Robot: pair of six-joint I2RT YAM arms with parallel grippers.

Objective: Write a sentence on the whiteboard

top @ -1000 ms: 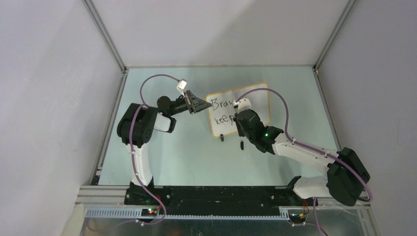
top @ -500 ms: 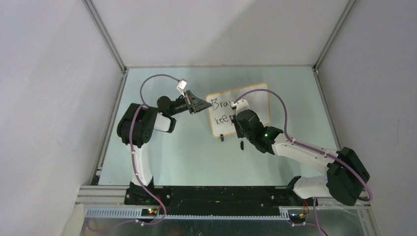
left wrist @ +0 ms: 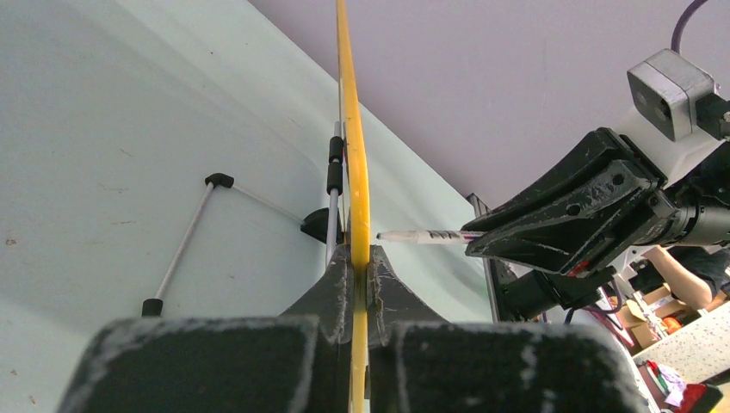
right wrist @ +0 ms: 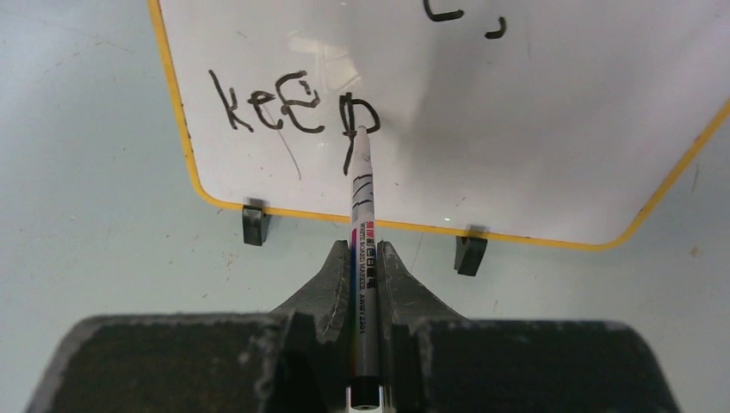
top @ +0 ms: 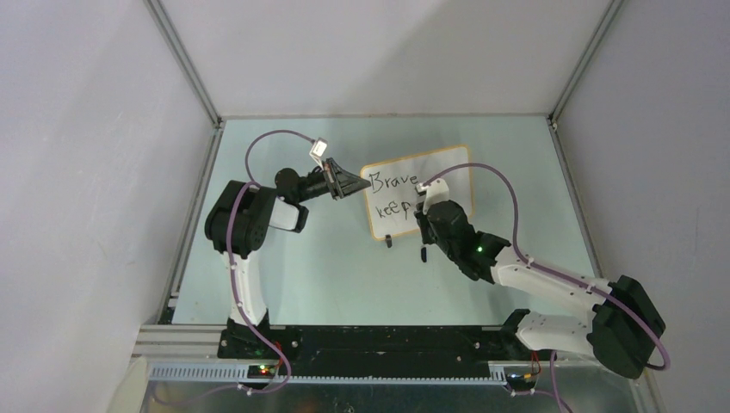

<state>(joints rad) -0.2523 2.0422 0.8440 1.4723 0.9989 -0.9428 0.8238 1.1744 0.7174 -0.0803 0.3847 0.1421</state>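
Note:
The whiteboard (top: 448,176) stands on the table, white with an orange frame and two black clip feet. The sentence (top: 389,182) reads "Brave," with "keep" (right wrist: 293,107) below it. My left gripper (top: 358,183) is shut on the whiteboard's left edge (left wrist: 355,215), seen edge-on in the left wrist view. My right gripper (top: 422,212) is shut on a white marker (right wrist: 361,224), whose tip is just off the whiteboard, by the "p". The marker also shows in the left wrist view (left wrist: 422,235).
A thin metal stand leg with black ends (left wrist: 185,245) lies on the table behind the board. One black clip foot (top: 388,242) and another (top: 423,253) stand on the pale green table (top: 284,284). Grey walls enclose the table.
My right gripper has moved right and slightly toward the base, uncovering more lettering. The "p" of "keep" is now written, and "Brave" shows in full. The left arm has not moved.

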